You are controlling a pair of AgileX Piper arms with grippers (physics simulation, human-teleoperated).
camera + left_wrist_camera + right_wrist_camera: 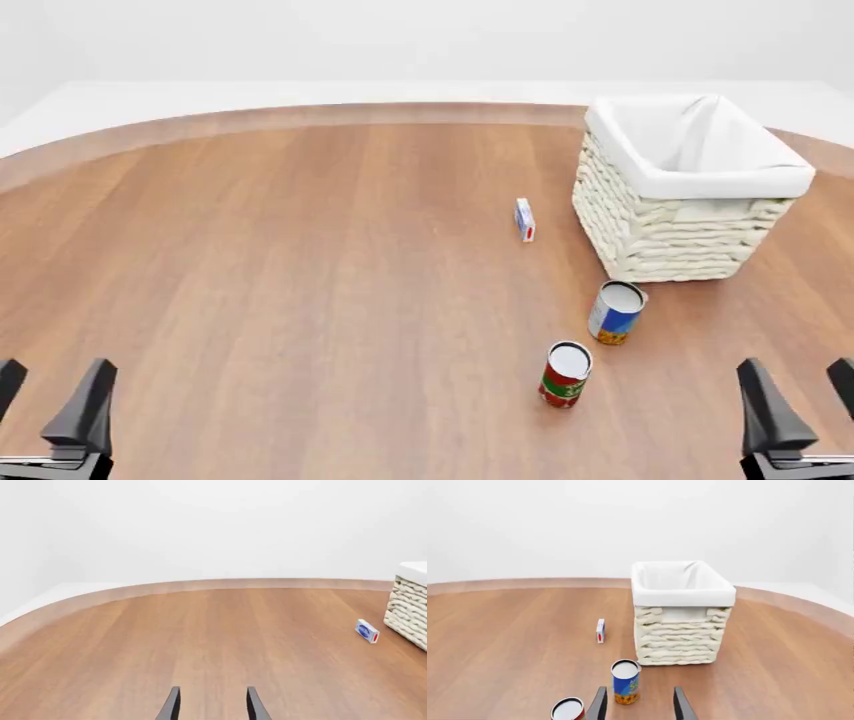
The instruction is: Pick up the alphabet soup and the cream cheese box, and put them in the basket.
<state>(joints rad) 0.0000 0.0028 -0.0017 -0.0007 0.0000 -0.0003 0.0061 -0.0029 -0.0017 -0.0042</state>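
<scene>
Currently, left to right in the front view: left gripper [51, 400] sits at the near left corner above the wooden table [267, 280], fingers spread apart, nothing between them. Its wrist view confirms the gap, with bare wood beyond the tips.

Cream cheese box [525, 219] stands on a thin edge mid-table, just beside the basket's left wall but apart from it. Red and green can [565, 374] stands upright nearest the arms. Alphabet soup [615, 312] stands upright just beyond and right of that can, near the basket's front corner, not touching it.

Basket [667, 235] sits far right, its white liner folded over the rim; nothing visible inside.

Right gripper [798, 395] sits at the near right corner, fingers parted, holding nothing. In its wrist view the soup stands just beyond the left fingertip.
</scene>
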